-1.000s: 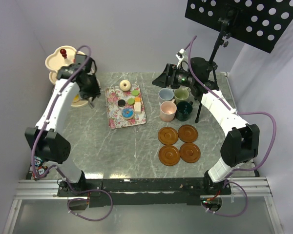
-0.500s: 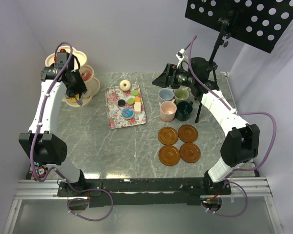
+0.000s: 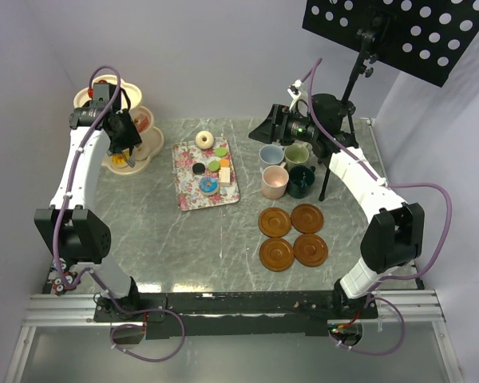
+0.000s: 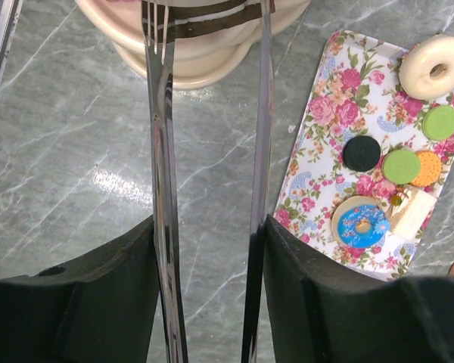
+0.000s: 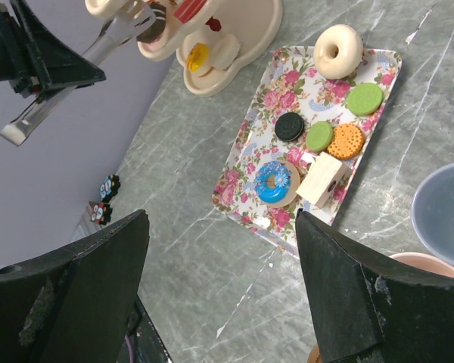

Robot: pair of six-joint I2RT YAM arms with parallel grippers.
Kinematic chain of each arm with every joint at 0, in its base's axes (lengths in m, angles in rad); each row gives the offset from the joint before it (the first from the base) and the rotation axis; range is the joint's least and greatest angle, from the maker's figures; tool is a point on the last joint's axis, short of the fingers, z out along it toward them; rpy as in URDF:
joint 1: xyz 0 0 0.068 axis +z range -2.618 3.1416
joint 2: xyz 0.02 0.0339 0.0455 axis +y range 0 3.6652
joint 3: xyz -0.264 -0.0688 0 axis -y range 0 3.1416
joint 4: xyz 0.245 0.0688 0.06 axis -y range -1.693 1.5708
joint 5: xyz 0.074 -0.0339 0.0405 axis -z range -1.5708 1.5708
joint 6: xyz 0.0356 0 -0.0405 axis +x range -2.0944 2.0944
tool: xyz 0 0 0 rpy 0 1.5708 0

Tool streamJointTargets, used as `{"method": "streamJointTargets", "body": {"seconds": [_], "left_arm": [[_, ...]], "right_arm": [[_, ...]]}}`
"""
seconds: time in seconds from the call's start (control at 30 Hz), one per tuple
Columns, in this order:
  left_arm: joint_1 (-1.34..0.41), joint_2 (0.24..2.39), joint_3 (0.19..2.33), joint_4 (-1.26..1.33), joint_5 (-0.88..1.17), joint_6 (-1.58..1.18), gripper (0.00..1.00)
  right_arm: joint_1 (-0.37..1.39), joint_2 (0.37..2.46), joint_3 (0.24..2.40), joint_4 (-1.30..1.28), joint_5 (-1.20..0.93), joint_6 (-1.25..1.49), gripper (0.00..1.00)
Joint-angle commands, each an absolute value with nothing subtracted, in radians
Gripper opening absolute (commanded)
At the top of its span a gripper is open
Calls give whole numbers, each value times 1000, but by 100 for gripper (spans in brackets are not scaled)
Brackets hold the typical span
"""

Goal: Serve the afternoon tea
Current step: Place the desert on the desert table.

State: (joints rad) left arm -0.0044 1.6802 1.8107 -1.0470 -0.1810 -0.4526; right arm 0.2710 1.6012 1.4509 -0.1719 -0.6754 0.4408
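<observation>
**Top external view: sweets partly moved, mugs waiting**

You are working somewhere in the middle of the service, as I judge it. Your left end effector (image 4: 208, 223) is clamping the metal tongs (image 4: 160, 151) between its fingers. Out ahead of it, the tong tips are pinching a brown cake with a cream stripe (image 4: 204, 19) right at the cream three-tier stand (image 4: 204, 57). I cannot tell whether that cake is touching a tier. Your right end effector (image 5: 219, 215) is hanging spread wide and gripping nothing, with the mugs just below and beside it.

The stand is already carrying a few pieces, a yellow one (image 5: 199, 54) among them. The floral tray (image 4: 318, 121), lying to the right of your left end effector, is holding seven sweets:
- a cream doughnut (image 4: 433, 68)
- two green macarons (image 4: 441, 121) (image 4: 401, 165)
- a black biscuit (image 4: 362, 153)
- an orange biscuit (image 4: 427, 168)
- a blue-iced doughnut (image 4: 363, 224)
- a cream block (image 4: 412, 215)

These are waiting to go across.

The four mugs are standing clustered on the desk (image 3: 184, 239), all looking empty from above:
- light blue (image 3: 271, 154)
- light green (image 3: 297, 153)
- pink (image 3: 275, 182)
- dark green (image 3: 301, 180)

The four brown saucers (image 3: 276, 254) are lying bare behind your right end effector, toward the arm bases. No mug is sitting on any of them, so the pairing is not yet begun.
</observation>
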Motion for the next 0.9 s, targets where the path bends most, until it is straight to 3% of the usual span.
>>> {"method": "streamJointTargets", "body": {"seconds": [0.0, 0.43, 0.6, 0.87], "left_arm": [[-3, 1686, 1855, -989, -189, -433, 56], [-3, 1672, 1815, -979, -204, -434, 65], [-3, 1651, 1798, -974, -203, -431, 58], [-3, 1523, 1684, -933, -186, -431, 57]], "right_arm": [[262, 1589, 1468, -135, -695, 436, 84], [259, 1600, 1474, -138, -706, 437, 84], [261, 1603, 1476, -140, -712, 439, 84], [261, 1606, 1473, -130, -721, 451, 84]]}}
